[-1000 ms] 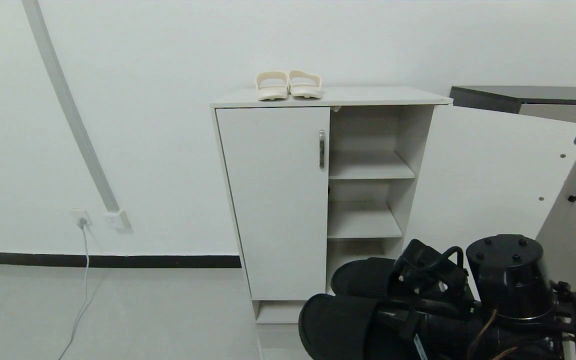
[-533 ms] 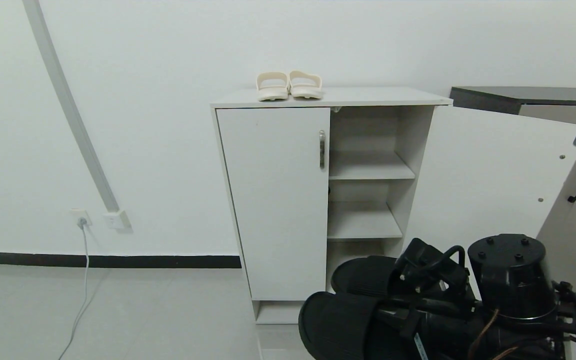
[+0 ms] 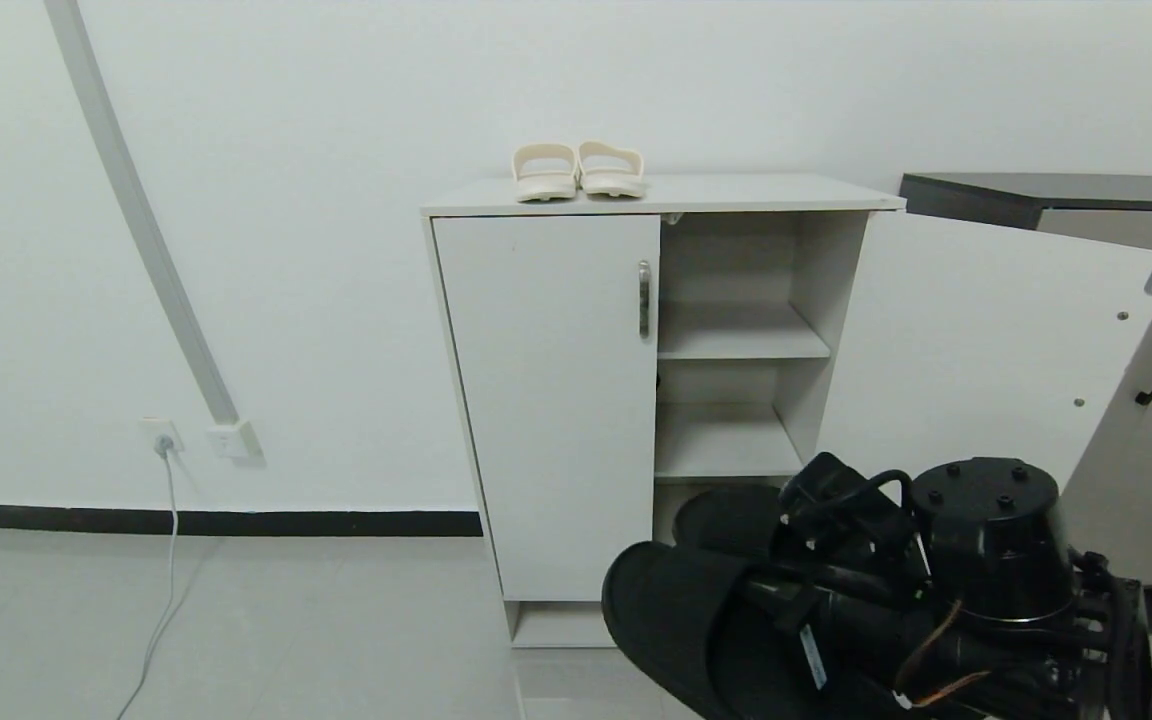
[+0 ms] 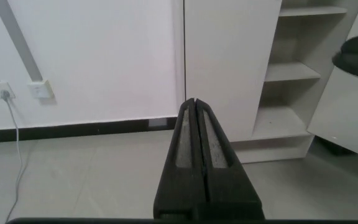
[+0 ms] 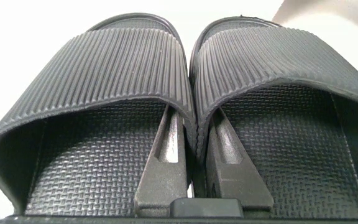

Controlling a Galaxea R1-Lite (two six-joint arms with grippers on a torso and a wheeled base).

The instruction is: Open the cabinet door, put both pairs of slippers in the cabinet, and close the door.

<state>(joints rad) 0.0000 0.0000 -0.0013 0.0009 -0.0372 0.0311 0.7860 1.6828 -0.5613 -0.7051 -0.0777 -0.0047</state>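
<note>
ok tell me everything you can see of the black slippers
The black slippers are a pair of slides, rubbery looking, with wide ribbed straps and pebble-textured footbeds. They sit side by side, off the floor, held by the right gripper. One finger reaches under each strap, so the two inner side walls are pinched together between them. The pair hangs low in front of the cabinet, before its open right half.

right door (image 3: 976,340) swung wide, shelves (image 3: 736,345) reachable, left door (image 3: 551,400) blocks other half
</note>
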